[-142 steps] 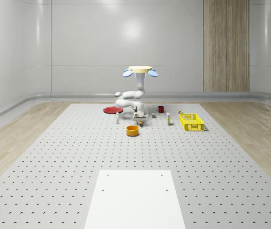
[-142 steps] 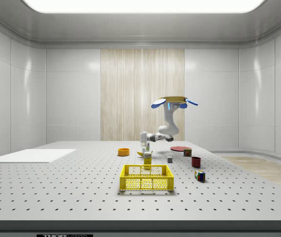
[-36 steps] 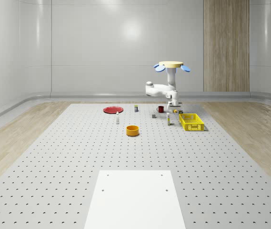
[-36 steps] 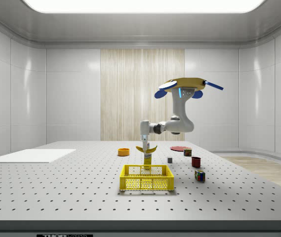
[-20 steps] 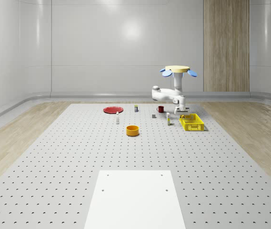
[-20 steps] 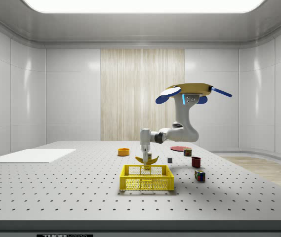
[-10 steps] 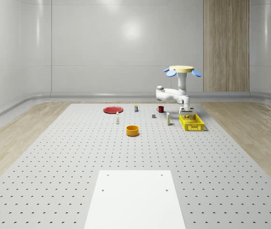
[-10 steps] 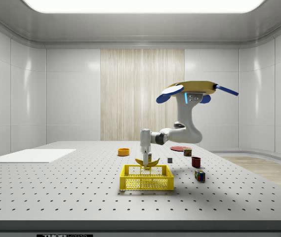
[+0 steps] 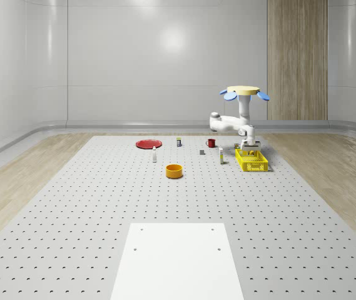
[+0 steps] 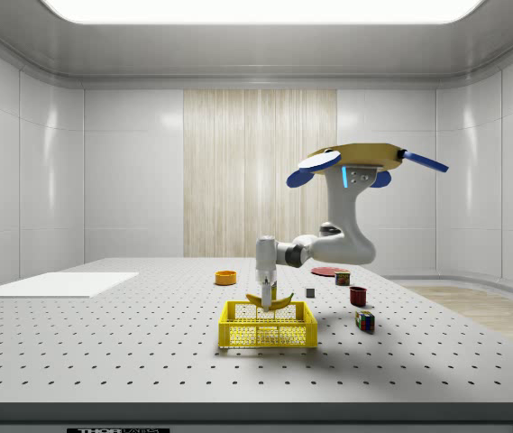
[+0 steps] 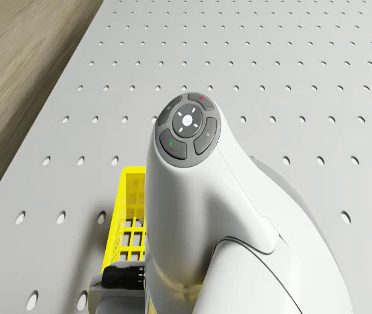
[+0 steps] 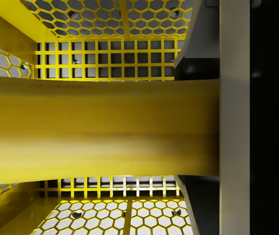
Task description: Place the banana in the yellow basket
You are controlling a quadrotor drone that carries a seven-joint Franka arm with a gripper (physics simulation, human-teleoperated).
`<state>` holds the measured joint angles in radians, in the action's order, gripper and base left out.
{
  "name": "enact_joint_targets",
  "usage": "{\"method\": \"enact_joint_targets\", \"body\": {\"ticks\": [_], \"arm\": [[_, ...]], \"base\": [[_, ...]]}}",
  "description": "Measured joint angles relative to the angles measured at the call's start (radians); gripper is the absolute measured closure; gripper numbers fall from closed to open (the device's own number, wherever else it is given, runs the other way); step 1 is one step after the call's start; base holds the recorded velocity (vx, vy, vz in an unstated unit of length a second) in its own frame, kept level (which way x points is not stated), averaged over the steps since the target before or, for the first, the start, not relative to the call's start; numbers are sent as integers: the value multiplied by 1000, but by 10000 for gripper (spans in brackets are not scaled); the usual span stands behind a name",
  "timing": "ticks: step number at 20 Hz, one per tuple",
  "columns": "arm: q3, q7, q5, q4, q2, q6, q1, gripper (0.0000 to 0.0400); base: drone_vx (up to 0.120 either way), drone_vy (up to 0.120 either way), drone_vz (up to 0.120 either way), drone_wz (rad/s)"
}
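Note:
The yellow banana (image 10: 269,299) hangs crosswise in my gripper (image 10: 265,290), which is shut on its middle, just above the rim of the yellow basket (image 10: 268,326). In the wrist view the banana (image 12: 95,129) spans the picture against a dark finger (image 12: 235,98), with the basket's mesh floor (image 12: 105,58) right below. The drone (image 10: 361,164) hovers beside the basket, toward the side view's right, its white arm (image 11: 199,209) reaching down over the basket (image 11: 131,216). In the whole-scene view the gripper (image 9: 250,147) is over the basket (image 9: 253,160).
An orange bowl (image 9: 174,170), a red plate (image 9: 147,144), a red mug (image 9: 211,142) and small bottles (image 9: 154,154) stand to the whole-scene view's left of the basket. A colour cube (image 10: 364,320) lies near the basket. A white panel (image 9: 176,259) lies at the front.
Drone and arm have shifted toward the whole-scene view's right, carrying the banana from over the basket's left part to over its middle and a little lower. The grip has not changed.

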<state>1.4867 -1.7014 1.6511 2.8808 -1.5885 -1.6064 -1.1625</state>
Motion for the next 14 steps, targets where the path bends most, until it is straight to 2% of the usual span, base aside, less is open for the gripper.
{"method": "enact_joint_targets", "body": {"ticks": [14], "arm": [[-109,-4,103,-13,-5,-35,-12,208]], "base": [[0,3,0,0]]}}
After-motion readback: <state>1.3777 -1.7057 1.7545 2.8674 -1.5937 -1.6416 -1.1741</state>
